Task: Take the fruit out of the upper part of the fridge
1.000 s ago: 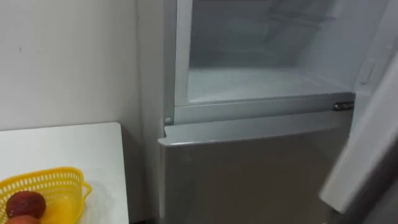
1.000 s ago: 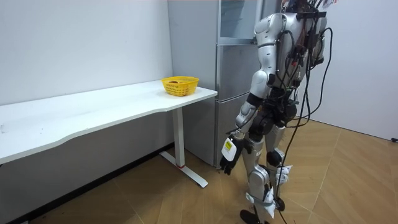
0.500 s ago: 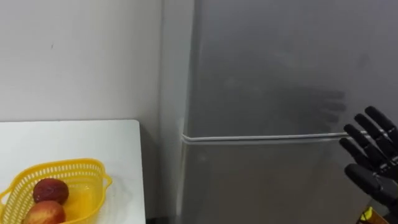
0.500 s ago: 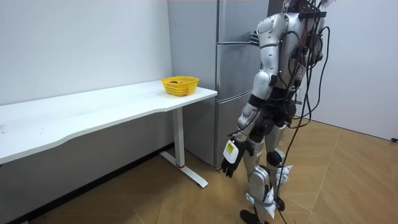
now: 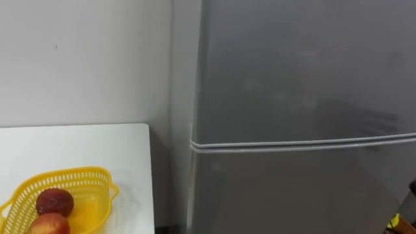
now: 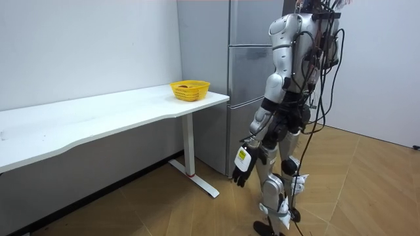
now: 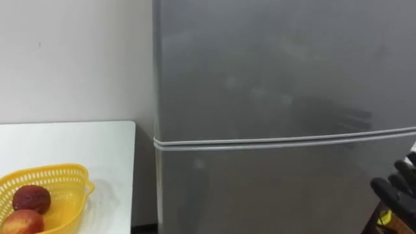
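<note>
Looking down at the fridge, I see the upper door shut flat, and the lower door under it shut too, with one thin pale seam between them. So I cannot see inside the upper fridge, and I cannot tell what is in there. My right hand sits low at the right, near the lower door, with its dark fingers loosely spread and nothing in them. In the room view my left hand hangs down by my leg, fingers loose, also carrying nothing. Beside the fridge, on my left, stands a white table, and on it a yellow basket with a dark red fruit and a lighter red fruit touching it. This could be one of two things, I think: the door is shut with the thing still behind it, or the door is shut again and the fruit in the basket is what came out. I cannot tell which. Either way, I want to work slowly here: I stand very close to the fridge, so I keep my balance and keep my right hand's fingers from bumping the smooth door. The table's corner is near the fridge side, so my left arm has little room there. The basket is light, I guess, and a knock could tip the fruit out.
</note>
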Robot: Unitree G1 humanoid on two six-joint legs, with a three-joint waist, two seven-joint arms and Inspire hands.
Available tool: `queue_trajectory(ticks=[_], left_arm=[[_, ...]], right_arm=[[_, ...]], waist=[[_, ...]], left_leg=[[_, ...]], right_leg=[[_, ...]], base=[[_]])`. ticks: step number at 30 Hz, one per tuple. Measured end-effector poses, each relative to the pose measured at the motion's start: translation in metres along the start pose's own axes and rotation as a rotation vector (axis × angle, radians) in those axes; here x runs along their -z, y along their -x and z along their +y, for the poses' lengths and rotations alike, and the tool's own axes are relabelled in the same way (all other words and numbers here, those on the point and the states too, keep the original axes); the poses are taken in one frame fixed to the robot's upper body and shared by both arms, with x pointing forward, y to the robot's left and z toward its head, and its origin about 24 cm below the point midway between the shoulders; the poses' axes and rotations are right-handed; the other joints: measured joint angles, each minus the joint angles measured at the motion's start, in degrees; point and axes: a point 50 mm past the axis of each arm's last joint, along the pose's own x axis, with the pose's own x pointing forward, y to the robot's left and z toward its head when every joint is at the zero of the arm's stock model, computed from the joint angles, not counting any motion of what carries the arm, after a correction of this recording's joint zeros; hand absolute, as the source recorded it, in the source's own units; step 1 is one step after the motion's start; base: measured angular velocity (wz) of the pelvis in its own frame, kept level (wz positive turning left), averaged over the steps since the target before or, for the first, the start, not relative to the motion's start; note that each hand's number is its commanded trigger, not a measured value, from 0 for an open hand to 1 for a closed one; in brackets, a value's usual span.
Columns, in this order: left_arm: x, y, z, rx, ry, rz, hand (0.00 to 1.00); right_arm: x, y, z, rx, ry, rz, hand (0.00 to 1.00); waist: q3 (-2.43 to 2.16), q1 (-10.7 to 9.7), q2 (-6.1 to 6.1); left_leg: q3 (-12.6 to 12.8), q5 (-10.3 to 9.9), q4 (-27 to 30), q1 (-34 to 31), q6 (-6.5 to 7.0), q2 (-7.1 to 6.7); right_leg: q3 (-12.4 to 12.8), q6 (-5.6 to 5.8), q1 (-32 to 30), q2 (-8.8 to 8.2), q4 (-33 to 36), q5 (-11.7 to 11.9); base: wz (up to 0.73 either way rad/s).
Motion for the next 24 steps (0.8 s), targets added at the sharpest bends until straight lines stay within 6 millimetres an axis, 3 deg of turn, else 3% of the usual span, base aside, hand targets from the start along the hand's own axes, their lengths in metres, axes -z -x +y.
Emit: queue_trajectory(ticks=[4,6,7,10,14,19,24], left_arm=[[-0.007,-0.001,0.002,-0.006,-0.003,-0.015,0.0],[-0.01,-0.001,0.002,-0.005,-0.004,-0.024,0.0],[-0.01,-0.001,0.002,-0.004,-0.005,-0.024,0.0],[-0.009,-0.001,0.002,-0.002,-0.009,-0.022,0.0],[-0.02,-0.004,0.0,0.006,-0.009,-0.03,0.0],[-0.027,-0.004,-0.003,0.012,-0.005,-0.047,0.0],[-0.015,-0.004,-0.008,0.025,-0.006,0.009,0.0]], right_arm=[[0.051,0.026,-0.042,0.219,0.025,0.227,0.0],[0.077,0.047,-0.06,0.323,0.053,0.348,0.0],[0.093,0.061,-0.069,0.383,0.077,0.432,0.0],[0.127,0.101,-0.088,0.507,0.154,0.657,0.0],[0.167,0.143,-0.087,0.524,0.302,0.95,0.0],[0.195,0.163,-0.073,0.497,0.352,1.081,0.0],[0.209,0.173,-0.064,0.452,0.426,1.181,0.0]], waist=[[0.11,-0.15,0.39],[0.15,-0.14,0.4],[0.38,-0.18,0.15],[0.35,0.01,0.61],[0.53,0.46,1.38],[0.71,1.35,2.04],[0.6,1.48,2.37]], left_leg=[[-0.02,0.0,-0.1,-0.31,0.0,-0.08],[-0.09,0.0,-0.11,-0.36,0.0,-0.09],[-0.11,0.0,-0.13,-0.18,0.0,-0.11],[-0.53,0.0,-0.11,-0.06,0.0,-0.18],[-0.51,0.0,-0.03,-0.36,0.0,-0.12],[-0.95,0.0,0.01,-0.25,0.0,-0.21],[-1.94,0.0,0.02,-0.07,0.0,-0.28]], right_leg=[[-0.08,0.01,0.04,-0.07,-0.05,-0.01],[-0.12,0.05,0.09,-0.11,-0.09,-0.07],[-0.28,0.07,0.21,-0.15,-0.2,-0.15],[-0.65,0.11,0.62,-0.2,-0.22,-0.2],[-0.55,0.04,-0.02,-0.2,-0.04,-0.33],[-0.86,0.06,0.09,-0.22,0.11,-0.33],[-0.98,0.08,0.35,-0.17,-0.07,-0.31]], base=[[0.01],[0.06],[0.05],[0.03],[0.02],[0.02],[0.06]])
